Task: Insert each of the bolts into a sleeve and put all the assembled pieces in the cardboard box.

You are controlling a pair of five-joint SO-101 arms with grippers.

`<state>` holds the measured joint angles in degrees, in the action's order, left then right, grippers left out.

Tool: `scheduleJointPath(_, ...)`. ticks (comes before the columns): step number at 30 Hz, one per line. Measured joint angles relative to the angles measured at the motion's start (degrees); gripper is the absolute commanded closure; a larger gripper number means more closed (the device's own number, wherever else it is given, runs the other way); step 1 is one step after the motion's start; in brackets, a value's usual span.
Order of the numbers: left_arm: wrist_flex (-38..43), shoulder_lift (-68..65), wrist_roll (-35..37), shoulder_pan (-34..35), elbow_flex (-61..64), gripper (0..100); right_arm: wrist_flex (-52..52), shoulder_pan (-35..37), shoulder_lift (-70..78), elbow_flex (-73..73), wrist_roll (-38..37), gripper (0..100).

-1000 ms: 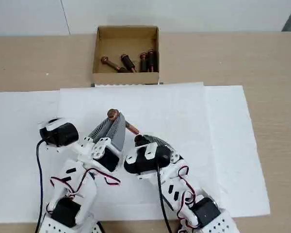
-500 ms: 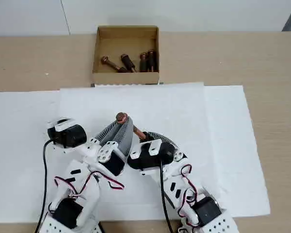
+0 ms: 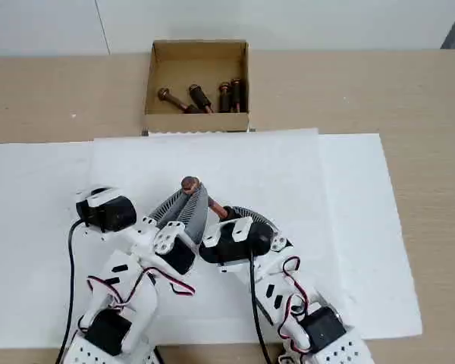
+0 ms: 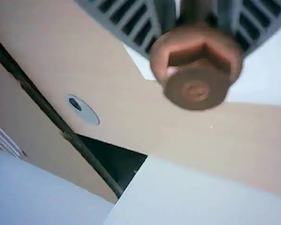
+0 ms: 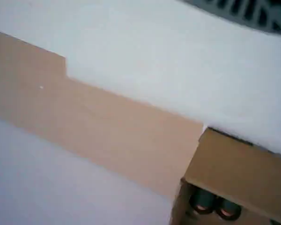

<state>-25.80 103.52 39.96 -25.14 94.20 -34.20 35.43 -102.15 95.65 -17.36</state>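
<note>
Your left gripper (image 3: 191,195) is clamping bolt (image 3: 189,184), head poking past fingertips, above white sheet (image 3: 349,227). Your right gripper (image 3: 221,214) is sitting just beside; grip cannot be told. Cardboard box (image 3: 197,121) beyond sheet is holding assembled pieces (image 3: 231,95).

I see the left gripper (image 3: 189,194) and its bolt (image 3: 189,183) now sit further toward the right arm (image 3: 235,241) and a little nearer the arm bases than a second ago; the right arm now sits closer against it
</note>
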Motion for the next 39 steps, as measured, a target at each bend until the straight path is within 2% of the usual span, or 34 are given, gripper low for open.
scheduleJointPath(6,4.0,0.0,-1.5,0.0,2.0,99,0.0,0.0,0.1,0.0,0.0,99.5)
scheduleJointPath(39,6.9,-0.1,-1.7,-0.1,2.4,99,0.1,0.1,-0.1,0.0,0.0,99.5)
